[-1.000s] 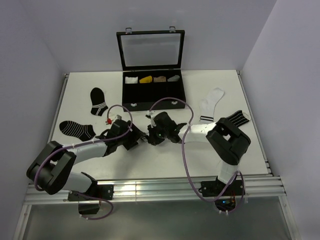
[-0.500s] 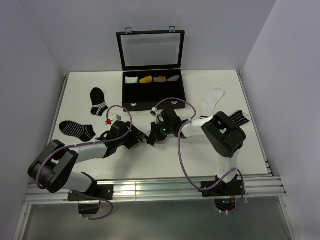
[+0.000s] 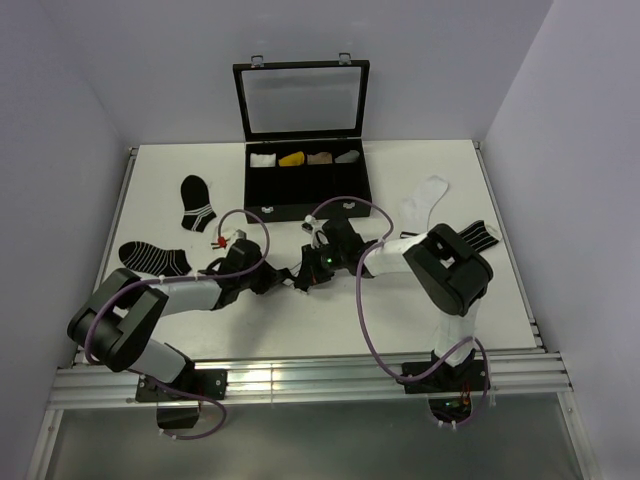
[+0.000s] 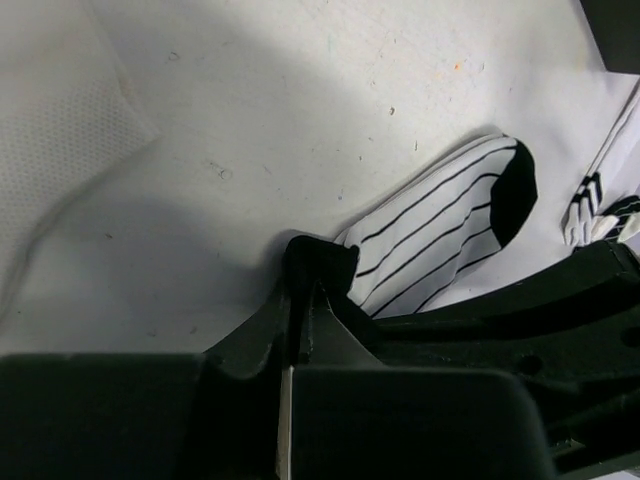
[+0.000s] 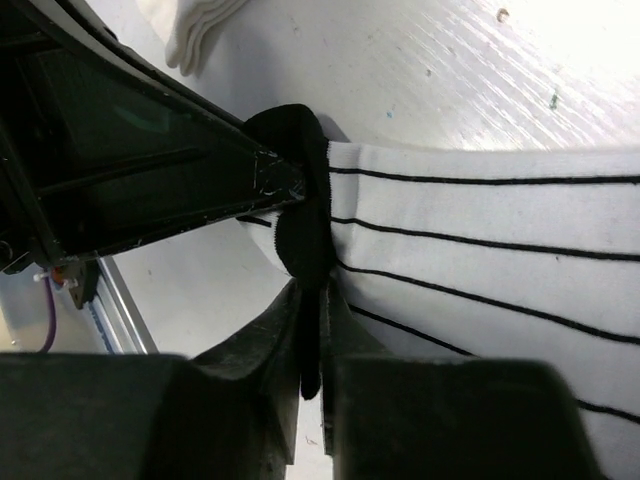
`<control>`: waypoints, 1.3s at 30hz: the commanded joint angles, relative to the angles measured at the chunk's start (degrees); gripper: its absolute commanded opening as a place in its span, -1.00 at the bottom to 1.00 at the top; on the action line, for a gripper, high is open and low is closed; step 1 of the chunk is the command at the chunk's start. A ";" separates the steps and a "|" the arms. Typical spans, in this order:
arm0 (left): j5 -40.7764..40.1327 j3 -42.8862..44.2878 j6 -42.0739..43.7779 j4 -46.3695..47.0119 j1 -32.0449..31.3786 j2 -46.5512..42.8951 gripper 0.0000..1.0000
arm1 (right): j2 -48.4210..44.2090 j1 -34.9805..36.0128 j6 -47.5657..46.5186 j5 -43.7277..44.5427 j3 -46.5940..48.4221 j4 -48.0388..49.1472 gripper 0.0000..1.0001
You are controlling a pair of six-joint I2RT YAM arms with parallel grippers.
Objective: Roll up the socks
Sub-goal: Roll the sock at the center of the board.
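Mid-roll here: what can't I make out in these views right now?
- Top view: the striped sock lies almost wholly hidden under the left gripper and right gripper where they meet.
- Left wrist: its own fingers cover the sock's near end; whether fabric is pinched cannot be told.
- Left wrist: the plain white sock is cut off by the left edge.
- Top view: what sits in the case is too small to identify.
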 commanded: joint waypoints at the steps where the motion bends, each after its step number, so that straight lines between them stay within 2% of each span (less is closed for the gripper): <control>1: -2.12 1.87 2.29 -3.98 -0.13 -0.02 -0.99 | -4.04 0.17 -1.68 4.33 -1.74 -1.52 -0.66; 5: -2.65 3.28 3.26 -6.70 -0.30 -0.72 -0.99 | -9.67 2.28 -4.40 11.88 -2.53 -3.72 -0.38; 7: -2.56 4.59 4.31 -8.72 -0.30 -0.38 -0.99 | -11.87 3.94 -6.60 18.37 -2.45 -4.85 -0.15; 9: -2.39 5.47 5.02 -10.65 -0.21 0.06 -0.99 | -14.95 7.46 -8.00 23.99 -2.71 -5.30 -0.02; 11: -2.21 6.53 5.63 -11.63 -0.30 0.42 -0.99 | -16.88 11.05 -9.94 30.77 -3.06 -4.95 -0.01; 18: -2.12 9.08 6.51 -15.14 -0.30 1.29 -0.99 | -16.72 17.65 -14.86 39.75 -3.41 -2.40 -0.06; 35: -1.33 9.87 6.69 -15.85 -0.30 2.00 -0.99 | -8.28 19.95 -16.27 43.27 -0.42 -4.07 -0.10; 39: -1.07 10.05 6.69 -15.85 -0.30 2.26 -0.99 | -8.98 20.04 -16.36 43.62 -0.77 -3.90 -0.10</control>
